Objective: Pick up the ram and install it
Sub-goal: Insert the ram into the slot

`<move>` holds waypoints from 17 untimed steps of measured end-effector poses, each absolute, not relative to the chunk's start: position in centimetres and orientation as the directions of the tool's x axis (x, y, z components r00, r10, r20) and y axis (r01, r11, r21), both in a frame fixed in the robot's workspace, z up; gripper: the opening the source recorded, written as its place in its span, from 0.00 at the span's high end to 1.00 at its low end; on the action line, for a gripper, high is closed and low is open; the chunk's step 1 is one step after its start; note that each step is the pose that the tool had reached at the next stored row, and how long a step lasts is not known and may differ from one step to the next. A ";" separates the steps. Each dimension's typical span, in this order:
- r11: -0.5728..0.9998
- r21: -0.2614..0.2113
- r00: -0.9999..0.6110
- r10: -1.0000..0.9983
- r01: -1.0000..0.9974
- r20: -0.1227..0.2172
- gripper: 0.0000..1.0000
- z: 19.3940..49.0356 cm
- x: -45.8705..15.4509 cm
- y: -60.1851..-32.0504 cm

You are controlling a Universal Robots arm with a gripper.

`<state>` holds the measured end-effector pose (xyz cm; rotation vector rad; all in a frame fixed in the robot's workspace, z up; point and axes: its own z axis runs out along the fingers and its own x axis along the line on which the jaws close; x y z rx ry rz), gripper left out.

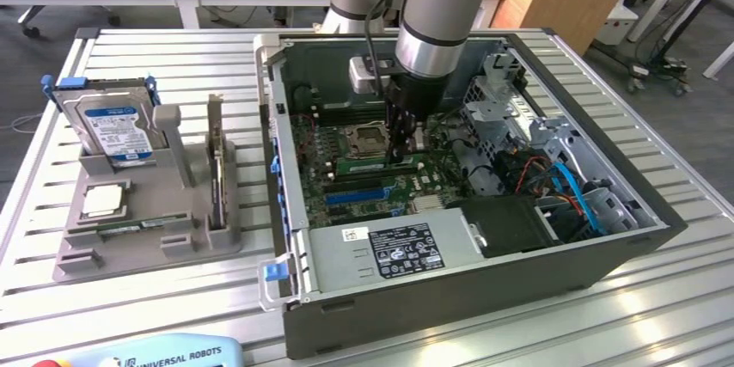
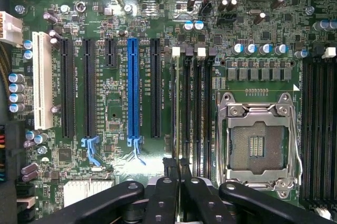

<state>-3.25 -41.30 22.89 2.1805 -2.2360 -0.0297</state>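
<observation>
Meanwhile the ram (image 1: 132, 228) is at a memory slot in the computer case, between the fingers of the clenched tool (image 1: 400, 156).

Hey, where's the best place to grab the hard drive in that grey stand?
Probably its upper half, coming from above and pinching the flat faces: the hard drive stands on end in the grey stand, lower end sunk in its slot.

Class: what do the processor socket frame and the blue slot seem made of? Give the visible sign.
Processor socket frame: bare metal, probably steel; silvery with bright glints. Blue slot: likely moulded plastic; uniform colour, dull sheen.
</observation>
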 end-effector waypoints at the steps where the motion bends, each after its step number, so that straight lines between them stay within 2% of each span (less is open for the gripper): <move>1: 0.025 0.026 -0.025 -1.000 -0.999 0.000 0.88 22.9 -3.2 -41.3; 17: 0.028 0.029 -0.028 -1.000 -0.999 0.000 0.88 23.4 -3.2 -41.3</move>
